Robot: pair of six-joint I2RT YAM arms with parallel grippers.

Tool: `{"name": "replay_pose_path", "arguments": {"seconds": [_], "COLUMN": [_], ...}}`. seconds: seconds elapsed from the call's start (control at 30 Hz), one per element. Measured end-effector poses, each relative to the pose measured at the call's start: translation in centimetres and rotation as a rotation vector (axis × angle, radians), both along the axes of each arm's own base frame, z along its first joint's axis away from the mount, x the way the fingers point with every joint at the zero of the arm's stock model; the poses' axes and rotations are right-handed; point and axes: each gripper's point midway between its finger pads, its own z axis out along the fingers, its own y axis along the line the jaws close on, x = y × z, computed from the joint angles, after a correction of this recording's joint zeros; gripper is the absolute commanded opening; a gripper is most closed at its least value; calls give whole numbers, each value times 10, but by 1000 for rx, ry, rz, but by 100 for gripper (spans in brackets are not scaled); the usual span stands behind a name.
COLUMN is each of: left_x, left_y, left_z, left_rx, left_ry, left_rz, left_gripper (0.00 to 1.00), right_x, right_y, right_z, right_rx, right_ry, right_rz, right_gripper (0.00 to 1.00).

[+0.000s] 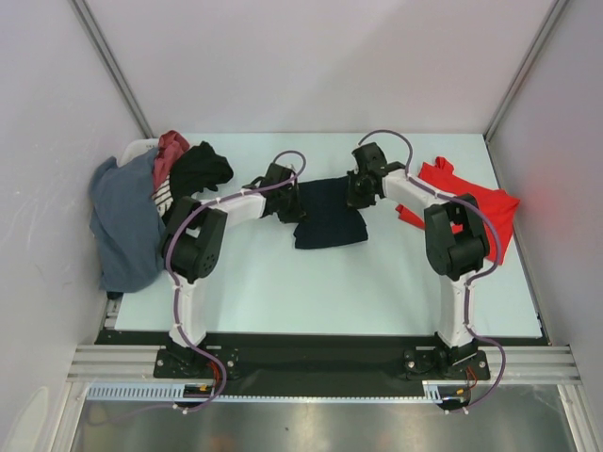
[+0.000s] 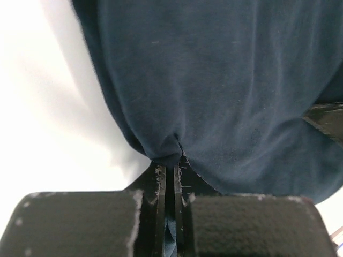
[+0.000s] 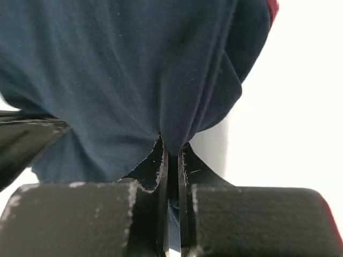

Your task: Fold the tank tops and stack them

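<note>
The dark navy tank top [image 1: 328, 217] lies mid-table between my two grippers. My left gripper [image 1: 286, 202] is shut on its left edge; in the left wrist view the navy cloth [image 2: 225, 85] bunches into the closed fingertips [image 2: 170, 163]. My right gripper [image 1: 360, 188] is shut on its right edge; in the right wrist view the navy cloth [image 3: 123, 69] is pinched at the fingertips [image 3: 172, 152], with a sliver of maroon trim [image 3: 272, 9] at top right. The bright red tank top [image 1: 471, 205] lies spread at the right, partly under my right arm.
A white basket [image 1: 135, 151] stands at the far left with grey-blue [image 1: 122, 221], black [image 1: 201, 168] and reddish [image 1: 171, 151] garments spilling over it. Enclosure walls rise on both sides and at the back.
</note>
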Motion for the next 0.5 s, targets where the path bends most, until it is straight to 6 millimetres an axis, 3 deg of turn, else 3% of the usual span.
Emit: {"name": "replay_pose_path", "arguments": {"seconds": [0.13,0.3,0.4,0.5], "left_x": [-9,-17,-19,-22], "left_y": [-5,-6,-6,-8], "left_z": [5,26,38,41], "left_rx": [4,0,-5,-6], "left_ry": [10,1,-14,-17], "left_rz": [-19,-30,-33,-44], "left_gripper": [0,0,0,0], "right_x": [-3,-6,-8,-21], "right_y": [-2,-3,-4,-8], "right_z": [22,40,40,26], "right_rx": [9,21,24,22], "right_ry": [-30,-55,-50,-9], "right_rz": [-2,-2,-7,-16], "right_gripper": [0,0,0,0]}}
